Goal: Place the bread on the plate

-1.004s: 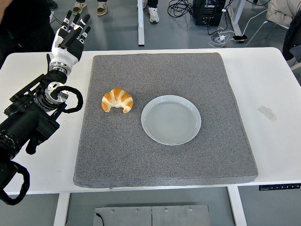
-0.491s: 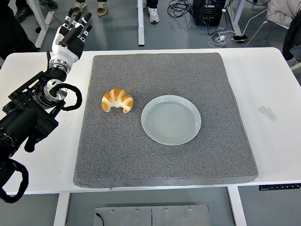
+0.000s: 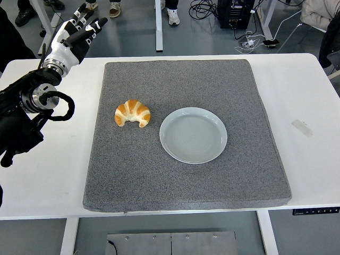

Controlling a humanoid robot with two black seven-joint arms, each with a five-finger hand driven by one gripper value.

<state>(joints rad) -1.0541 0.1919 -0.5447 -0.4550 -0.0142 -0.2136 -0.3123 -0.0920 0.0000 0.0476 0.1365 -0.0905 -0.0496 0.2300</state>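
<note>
A golden croissant (image 3: pixel 133 113) lies on the grey mat (image 3: pixel 186 175), left of centre. A pale round plate (image 3: pixel 193 135) sits on the mat just right of it, with nothing on it. My left hand (image 3: pixel 74 36) is raised over the table's far left corner, well up and left of the croissant, its fingers spread and holding nothing. The left arm (image 3: pixel 24 114) comes in from the left edge. The right arm is out of view.
The white table (image 3: pixel 308 95) shows around the mat, with a small strip of tape (image 3: pixel 302 127) at the right. Beyond the far edge are table legs, people's feet (image 3: pixel 114 8) and cables on the floor.
My left arm has drawn back toward the left edge and the hand has swung a little up and left. The croissant and plate have not moved.
</note>
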